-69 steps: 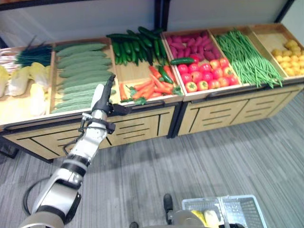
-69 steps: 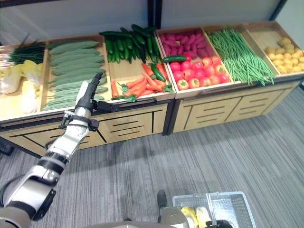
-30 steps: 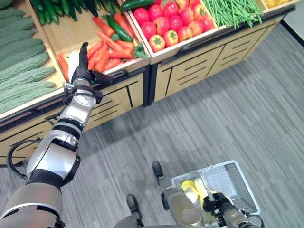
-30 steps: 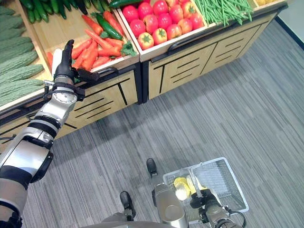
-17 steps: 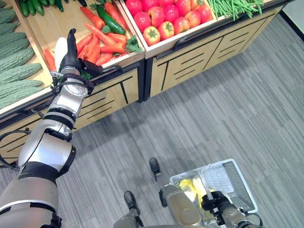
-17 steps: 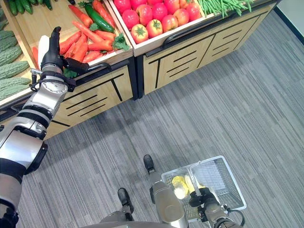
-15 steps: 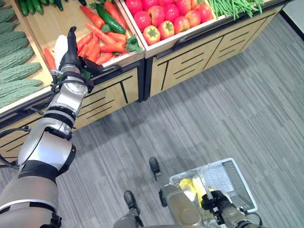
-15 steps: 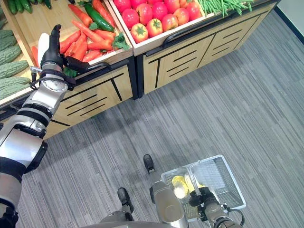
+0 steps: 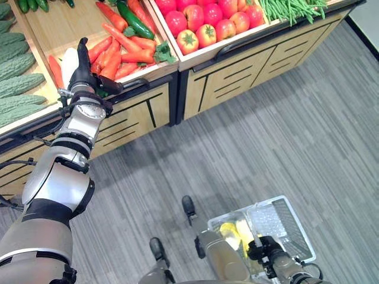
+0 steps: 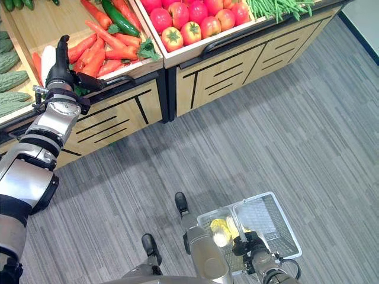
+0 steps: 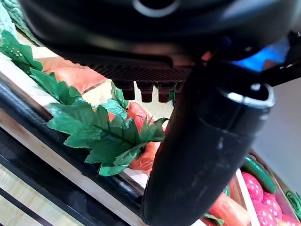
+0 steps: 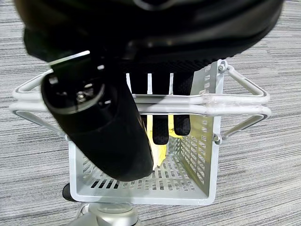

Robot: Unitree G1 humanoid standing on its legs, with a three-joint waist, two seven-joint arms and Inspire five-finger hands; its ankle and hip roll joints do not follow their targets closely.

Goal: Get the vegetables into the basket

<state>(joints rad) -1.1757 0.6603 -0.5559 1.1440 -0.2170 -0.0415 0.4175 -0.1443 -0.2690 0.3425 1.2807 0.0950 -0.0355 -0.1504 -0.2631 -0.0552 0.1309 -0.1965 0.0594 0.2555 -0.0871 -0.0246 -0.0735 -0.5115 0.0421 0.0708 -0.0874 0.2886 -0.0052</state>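
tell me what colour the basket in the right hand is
Light grey plastic basket, clearest in the right wrist view, its handles gripped by the right hand.

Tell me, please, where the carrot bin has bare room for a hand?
Bare wood lies in the carrot bin between the carrots and its far left wall, beyond the open left hand. The carrots lie crowded, and the tomatoes are packed tight.

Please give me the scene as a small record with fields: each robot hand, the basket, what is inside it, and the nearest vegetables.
left robot hand: open, fingers straight, over the front edge of the carrot bin
right robot hand: curled round the basket handles
basket: light grey plastic, hanging low over the grey floor
basket contents: yellow vegetables
nearest vegetables: carrots, beside the left robot hand
next bin: tomatoes
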